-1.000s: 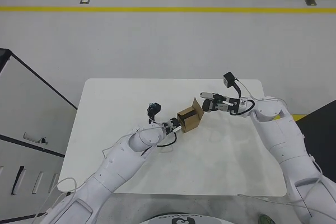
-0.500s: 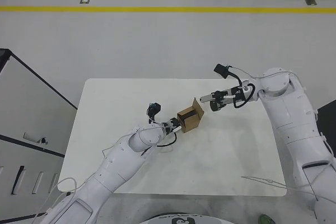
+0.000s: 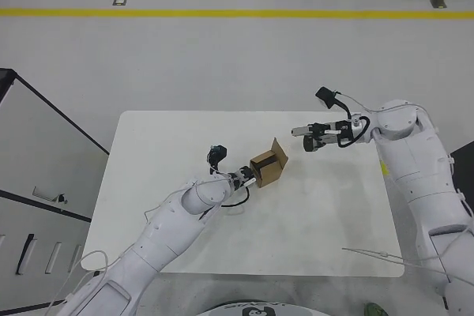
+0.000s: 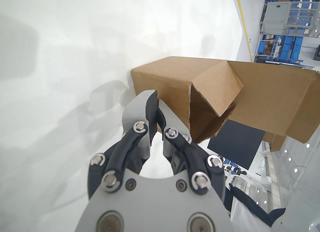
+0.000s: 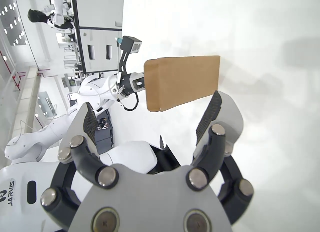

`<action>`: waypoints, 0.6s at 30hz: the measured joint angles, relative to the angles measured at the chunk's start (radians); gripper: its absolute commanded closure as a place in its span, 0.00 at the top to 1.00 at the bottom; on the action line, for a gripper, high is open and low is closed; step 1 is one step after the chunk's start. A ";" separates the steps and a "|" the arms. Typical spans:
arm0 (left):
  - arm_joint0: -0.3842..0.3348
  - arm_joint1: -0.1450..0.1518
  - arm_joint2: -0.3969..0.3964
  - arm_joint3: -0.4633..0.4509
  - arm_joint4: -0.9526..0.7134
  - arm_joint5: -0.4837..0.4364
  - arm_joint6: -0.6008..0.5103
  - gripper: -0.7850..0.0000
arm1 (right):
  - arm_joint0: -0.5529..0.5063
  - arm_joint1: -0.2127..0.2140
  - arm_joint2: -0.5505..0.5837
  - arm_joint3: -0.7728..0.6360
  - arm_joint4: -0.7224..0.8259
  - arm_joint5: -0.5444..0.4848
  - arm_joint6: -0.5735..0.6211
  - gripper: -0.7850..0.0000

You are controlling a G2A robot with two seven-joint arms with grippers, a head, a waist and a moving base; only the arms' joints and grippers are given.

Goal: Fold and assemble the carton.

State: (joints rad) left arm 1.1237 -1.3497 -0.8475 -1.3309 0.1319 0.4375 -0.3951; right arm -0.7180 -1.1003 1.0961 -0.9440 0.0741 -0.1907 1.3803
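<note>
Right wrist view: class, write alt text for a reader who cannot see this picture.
The right gripper, open, faces a brown carton without touching it. The left gripper holds the carton's far end, with the white table behind.

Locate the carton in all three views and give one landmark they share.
Top view: carton near the middle of the table.
Left wrist view: carton just beyond the left tool, open end towards the camera.
Right wrist view: carton ahead of the open right tool, apart from it.
Shared landmark: the white table under it.
</note>
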 measured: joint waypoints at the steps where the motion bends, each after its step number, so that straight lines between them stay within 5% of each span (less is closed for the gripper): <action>1: 0.000 0.000 0.000 0.000 0.000 0.000 0.000 0.00 | 0.002 -0.003 -0.009 0.016 -0.001 -0.014 -0.006 0.82; 4: 0.000 0.000 0.000 0.000 0.000 0.000 0.000 0.00 | 0.011 -0.013 -0.043 0.046 -0.010 -0.036 -0.018 0.65; 9: 0.000 0.000 0.000 0.000 0.000 0.000 0.000 0.00 | 0.043 -0.031 -0.095 0.074 -0.023 -0.060 -0.027 0.51; 18: 0.000 0.000 0.000 0.000 0.000 0.000 0.000 0.00 | 0.098 -0.056 -0.167 0.105 -0.069 -0.098 -0.034 0.45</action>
State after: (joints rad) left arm 1.1237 -1.3497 -0.8475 -1.3309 0.1319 0.4375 -0.3951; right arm -0.6204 -1.1558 0.9289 -0.8393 0.0051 -0.2889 1.3466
